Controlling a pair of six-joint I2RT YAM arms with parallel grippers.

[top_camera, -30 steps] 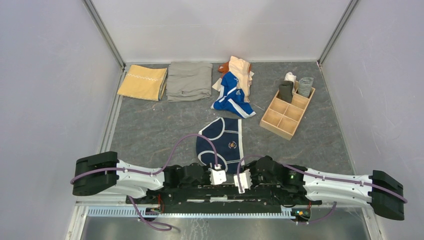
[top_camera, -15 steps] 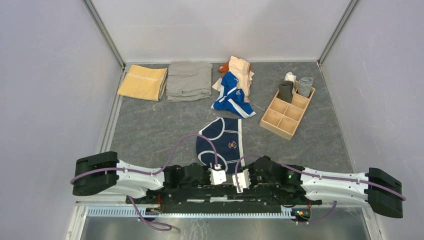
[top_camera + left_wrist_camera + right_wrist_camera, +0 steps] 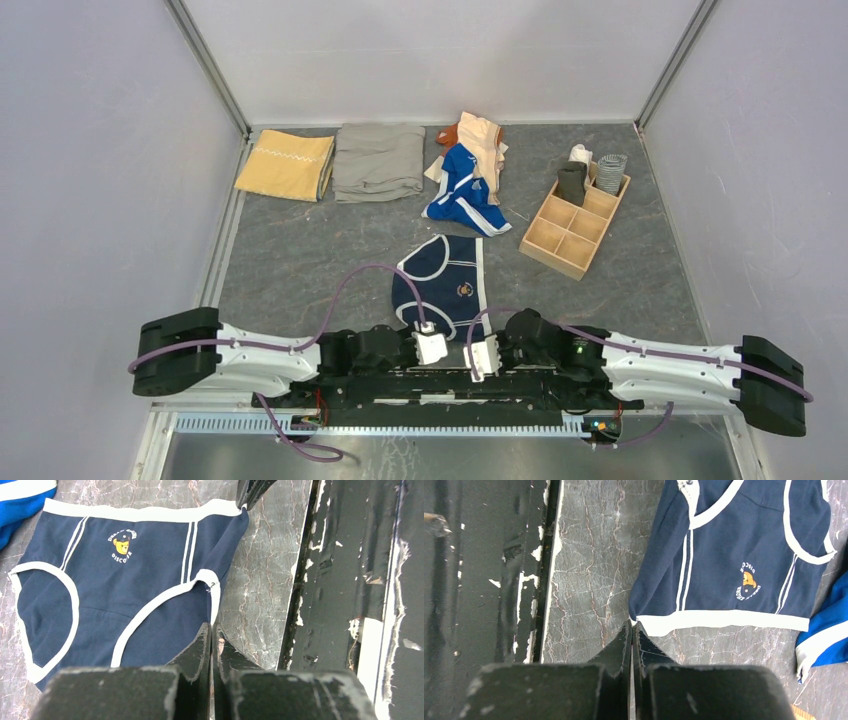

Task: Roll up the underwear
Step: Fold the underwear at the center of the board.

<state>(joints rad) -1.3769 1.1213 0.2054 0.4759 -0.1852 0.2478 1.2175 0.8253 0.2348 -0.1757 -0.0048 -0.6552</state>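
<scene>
The navy underwear (image 3: 443, 280) with white trim lies flat on the grey table, just ahead of both grippers. In the left wrist view the underwear (image 3: 125, 595) fills the left half. My left gripper (image 3: 210, 626) is shut, its tips pinching the white leg trim at the cloth's near edge. In the right wrist view the underwear (image 3: 734, 545) lies upper right, and my right gripper (image 3: 632, 623) is shut on the corner of the white waistband. From above, the left gripper (image 3: 428, 335) and right gripper (image 3: 482, 350) sit side by side at the near edge of the cloth.
At the back lie a folded mustard-yellow cloth (image 3: 286, 164), a folded grey-khaki cloth (image 3: 379, 160) and a heap of bright blue and peach pieces (image 3: 468, 180). A wooden divided tray (image 3: 572, 222) at the right holds rolled pieces at its far end. The black base rail (image 3: 450, 385) runs close behind the grippers.
The right gripper's jaws have closed onto the waistband corner. The left arm has shifted slightly left, still shut. The underwear lies as before.
</scene>
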